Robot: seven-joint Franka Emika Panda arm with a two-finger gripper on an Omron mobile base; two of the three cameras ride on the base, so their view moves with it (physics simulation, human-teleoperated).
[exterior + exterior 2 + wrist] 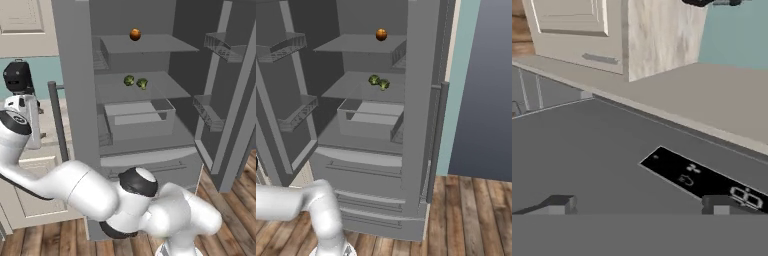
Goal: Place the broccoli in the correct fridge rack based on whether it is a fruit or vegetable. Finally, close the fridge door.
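Broccoli: you have two small dark green bumpy florets [129,80] on the middle shelf, touching or just beside each other, toward the middle of the slab; the second one [142,83] sits nearer the front edge. You cannot tell from these views which of the two is the task's own.
Fridge rack: the wide flat pale grey shelf slab [150,90] carrying both florets is the middle of the slabs you see, with the door standing open.
Upper shelf: a like pale grey slab [160,45] above carries a small round orange fruit [135,34], near its back edge.
Drawer: a boxy grey drawer [140,119] sits just under the middle rack.
Door bins: small wire-look bins [223,46] hang on the inside of the open grey fridge door [235,125].
End effector: in the hand view you see the two dark finger tips [637,205] well apart, set wide and holding nothing, over a flat dark grey surface with a glossy black panel [704,179].
Arm: the white arm [90,192] folds low in front of the fridge's bottom drawers.
Tabletop: a pale beige tabletop [712,100] runs along beyond the grey surface, with cream cabinet doors [572,25] behind.
Coffee machine: a black machine [20,85] stands on the tabletop, left of the fridge.
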